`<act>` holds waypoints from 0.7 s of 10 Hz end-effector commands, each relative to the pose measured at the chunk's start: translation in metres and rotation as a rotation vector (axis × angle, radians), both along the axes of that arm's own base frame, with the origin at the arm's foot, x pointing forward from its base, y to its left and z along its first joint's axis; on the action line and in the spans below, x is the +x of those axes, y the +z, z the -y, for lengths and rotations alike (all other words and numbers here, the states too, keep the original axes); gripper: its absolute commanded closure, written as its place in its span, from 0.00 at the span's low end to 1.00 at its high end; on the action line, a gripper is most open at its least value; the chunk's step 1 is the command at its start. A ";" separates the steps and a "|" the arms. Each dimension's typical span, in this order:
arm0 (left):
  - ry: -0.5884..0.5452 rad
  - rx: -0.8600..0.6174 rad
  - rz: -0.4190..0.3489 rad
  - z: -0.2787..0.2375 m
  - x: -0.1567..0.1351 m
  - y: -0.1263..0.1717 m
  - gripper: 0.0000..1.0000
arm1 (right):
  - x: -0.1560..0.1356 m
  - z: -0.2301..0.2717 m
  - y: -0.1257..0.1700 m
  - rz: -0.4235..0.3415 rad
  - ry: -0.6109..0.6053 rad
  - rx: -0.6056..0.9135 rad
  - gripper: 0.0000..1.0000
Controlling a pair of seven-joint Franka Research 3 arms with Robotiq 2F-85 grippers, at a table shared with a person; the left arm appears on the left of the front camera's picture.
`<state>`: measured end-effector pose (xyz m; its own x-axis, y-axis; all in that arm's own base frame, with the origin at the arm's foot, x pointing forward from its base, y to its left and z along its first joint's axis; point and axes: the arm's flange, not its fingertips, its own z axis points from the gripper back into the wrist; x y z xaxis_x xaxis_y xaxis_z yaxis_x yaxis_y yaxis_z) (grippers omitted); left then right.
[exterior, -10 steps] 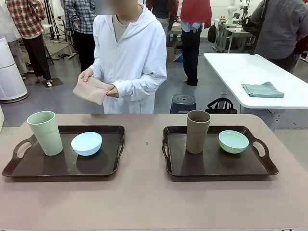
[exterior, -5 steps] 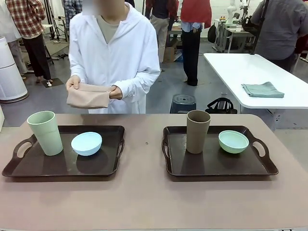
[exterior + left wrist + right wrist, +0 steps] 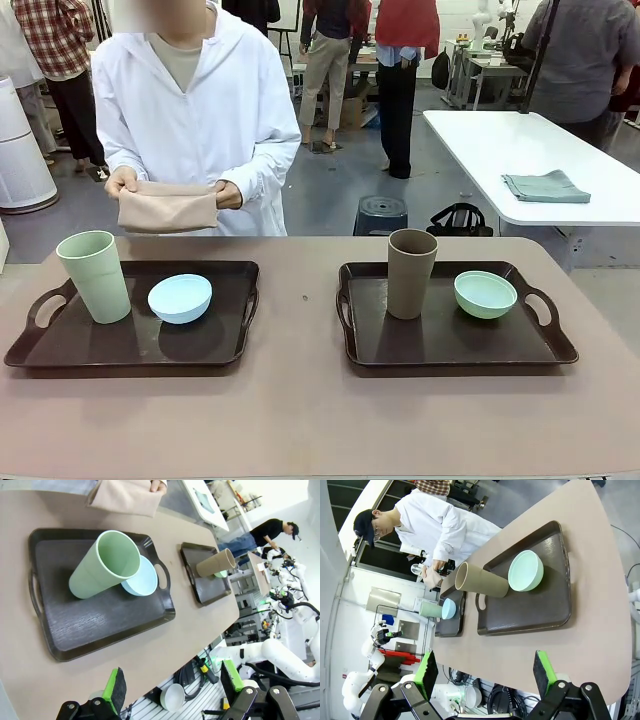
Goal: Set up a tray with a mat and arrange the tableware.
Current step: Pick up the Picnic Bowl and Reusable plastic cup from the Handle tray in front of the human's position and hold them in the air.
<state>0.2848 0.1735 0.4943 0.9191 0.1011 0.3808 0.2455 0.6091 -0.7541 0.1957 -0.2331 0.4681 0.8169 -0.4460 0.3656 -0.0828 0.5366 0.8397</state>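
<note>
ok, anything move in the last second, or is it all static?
The person stepped toward the robot's left, carrying the folded beige mat along in both hands. Unchanged: left tray with green cup and blue bowl, right tray with brown cup and mint bowl.
</note>
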 end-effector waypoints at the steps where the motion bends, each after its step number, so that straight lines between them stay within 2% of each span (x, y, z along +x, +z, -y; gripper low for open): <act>1: -0.006 -0.014 0.025 -0.002 0.001 0.001 0.00 | 0.002 0.002 0.001 0.022 0.007 0.009 0.00; 7: -0.006 -0.014 0.025 -0.002 0.001 0.001 0.00 | 0.002 0.002 0.001 0.022 0.007 0.009 0.00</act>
<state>0.2849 0.1735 0.4943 0.9190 0.1008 0.3811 0.2458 0.6091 -0.7541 0.1960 -0.2329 0.4680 0.8176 -0.4449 0.3655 -0.0829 0.5373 0.8393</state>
